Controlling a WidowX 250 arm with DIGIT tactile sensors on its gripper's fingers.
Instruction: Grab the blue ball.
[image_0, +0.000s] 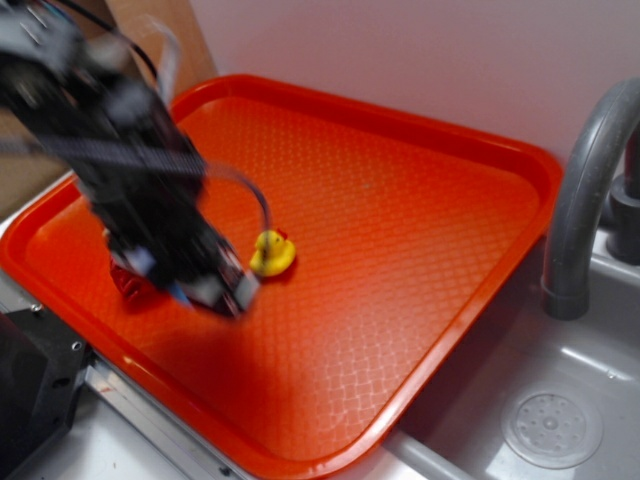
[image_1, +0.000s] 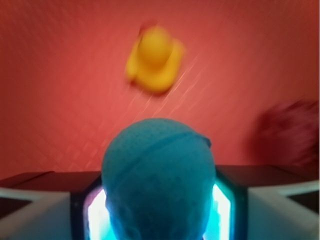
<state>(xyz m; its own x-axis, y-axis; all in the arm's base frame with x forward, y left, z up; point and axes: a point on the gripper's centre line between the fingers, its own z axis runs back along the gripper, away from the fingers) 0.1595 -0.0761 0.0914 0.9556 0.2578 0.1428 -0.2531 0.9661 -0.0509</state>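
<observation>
In the wrist view the blue ball (image_1: 159, 165), light blue with a dimpled, seamed surface, fills the space between my two fingers. My gripper (image_1: 159, 200) is shut on it, one pad pressed to each side. Seen from the exterior view, my gripper (image_0: 205, 280) hangs blurred over the left part of the orange tray (image_0: 400, 200), and it hides the ball. A yellow toy duck (image_0: 271, 254) sits just to its right, ahead of the ball in the wrist view (image_1: 154, 59).
A red wrinkly cloth lump (image_0: 130, 282) lies on the tray by the gripper's left side, showing at the right edge of the wrist view (image_1: 290, 132). A grey faucet (image_0: 585, 190) and sink drain (image_0: 552, 428) stand right of the tray.
</observation>
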